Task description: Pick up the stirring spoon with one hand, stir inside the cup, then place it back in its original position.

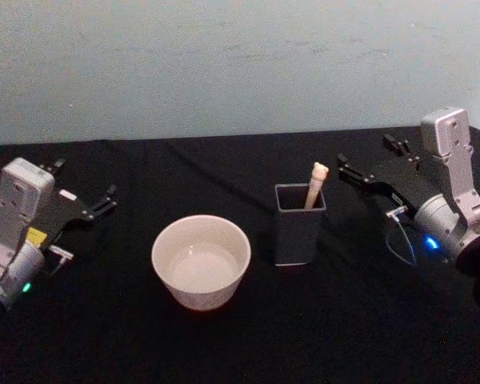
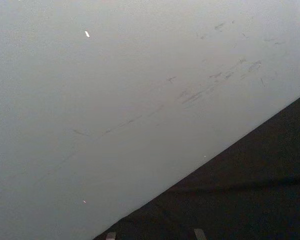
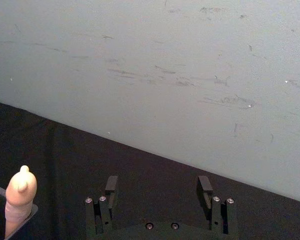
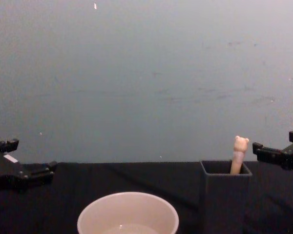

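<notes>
Cream-white and thick-rimmed, the cup (image 1: 201, 262) sits nearest the robot on the black tablecloth (image 1: 344, 336); in the chest view its lower half is cut off by the picture's edge, and a pale film or liquid inside it is hard to make out. Just beside it, toward the robot's right and slightly farther back, stands the dark grey square holder (image 1: 299, 224). Its walls hide most of the stirring spoon (image 1: 316, 185): the metal neck and bowl are out of sight, and only the beige handle with its tiny bear head leans out at the far right corner. Well apart on the robot's left, the left gripper (image 1: 86, 194) hovers over the cloth with its fingers spread wide and nothing between them. On the other side, the right gripper (image 1: 371, 162) hangs just beside the spoon's top, not touching it, its black fingers (image 3: 110, 186) parted wide and empty. Behind everything rises a scuffed grey-blue wall (image 1: 240, 64)
</notes>
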Robot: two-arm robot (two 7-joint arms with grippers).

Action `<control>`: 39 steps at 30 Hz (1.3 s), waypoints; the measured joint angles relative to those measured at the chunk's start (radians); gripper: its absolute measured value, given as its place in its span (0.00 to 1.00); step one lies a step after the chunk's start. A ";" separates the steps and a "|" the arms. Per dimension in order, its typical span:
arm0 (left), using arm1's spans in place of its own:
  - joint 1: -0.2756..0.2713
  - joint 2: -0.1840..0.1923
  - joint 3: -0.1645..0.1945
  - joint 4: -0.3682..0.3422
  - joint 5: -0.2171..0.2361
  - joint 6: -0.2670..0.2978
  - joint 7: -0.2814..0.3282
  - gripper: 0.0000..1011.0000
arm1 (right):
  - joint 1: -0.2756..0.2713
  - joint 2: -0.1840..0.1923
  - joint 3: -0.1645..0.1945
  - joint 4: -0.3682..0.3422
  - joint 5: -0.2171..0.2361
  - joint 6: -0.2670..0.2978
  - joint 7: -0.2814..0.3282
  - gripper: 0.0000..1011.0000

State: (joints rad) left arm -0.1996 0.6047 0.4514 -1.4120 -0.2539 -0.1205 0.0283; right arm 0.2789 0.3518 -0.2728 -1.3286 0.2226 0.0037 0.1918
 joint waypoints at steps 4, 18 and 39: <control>0.000 0.000 0.000 0.000 0.000 0.000 0.000 0.99 | 0.000 0.000 0.000 0.000 0.000 0.000 0.000 0.99; 0.000 0.000 0.000 0.000 0.000 0.000 0.000 0.99 | 0.000 0.000 0.000 0.000 0.000 0.000 0.000 0.99; 0.000 0.000 0.000 0.000 0.000 0.000 0.000 0.99 | 0.000 0.000 0.000 0.000 0.000 0.000 0.000 0.99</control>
State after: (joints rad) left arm -0.1995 0.6047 0.4514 -1.4120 -0.2539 -0.1205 0.0283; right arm 0.2789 0.3518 -0.2728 -1.3285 0.2224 0.0038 0.1918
